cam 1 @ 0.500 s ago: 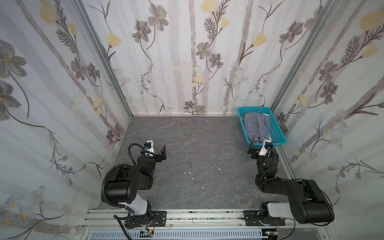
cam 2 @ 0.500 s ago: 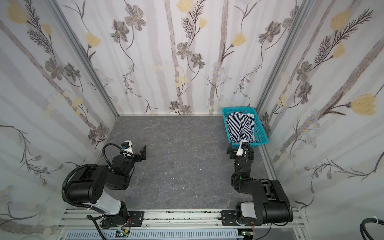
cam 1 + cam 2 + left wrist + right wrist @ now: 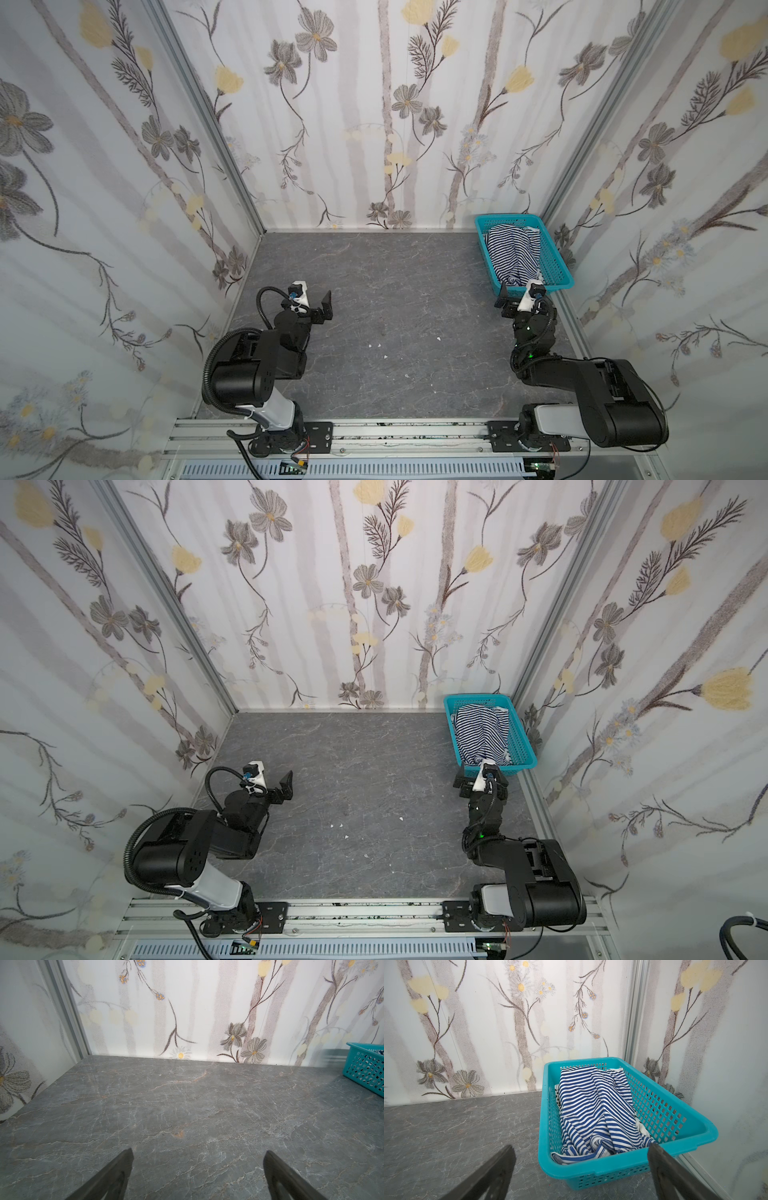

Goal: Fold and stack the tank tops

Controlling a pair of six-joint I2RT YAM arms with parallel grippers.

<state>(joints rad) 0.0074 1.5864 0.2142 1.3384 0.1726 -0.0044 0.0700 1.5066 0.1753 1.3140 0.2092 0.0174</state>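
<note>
- Tank tops (image 3: 513, 254): 2 items, both crumpled inside the basket (image 3: 612, 1170), none on the table (image 3: 395, 282). Unfolded and unstacked, so the task is judged to be at its very start.
- Navy-and-white top (image 3: 591, 1109): uppermost, bunched lengthwise, with 1 hem corner lying up against the basket's near rim.
- Black-and-white top (image 3: 557, 1098): underneath, showing only as slivers at the edges. How it lies cannot be told.
- Basket: teal, perforated, in the far right corner of the table, close to the right wall.
- Table: grey marbled surface with a few white flecks (image 3: 380, 345) near the middle.
- Right end effector (image 3: 581, 1148): jaws spread wide with nothing between them. It sits just short of the basket's near rim, facing the cloth.
- Left end effector (image 3: 197, 1155): jaws spread wide and empty, low over bare table on the left side, well apart from the basket.
- Risk 1: a deep pinch may take both tops at once, since 1 lies directly on the other.
- Risk 2: the light basket may slide or lift with the cloth if fabric snags in the perforations.
- Risk 3: a finger may strike the near rim or the close wall on the reach in.
- Risk 4: a grip on a bunched middle would bring the top out twisted, making it hard to spread flat.
</note>
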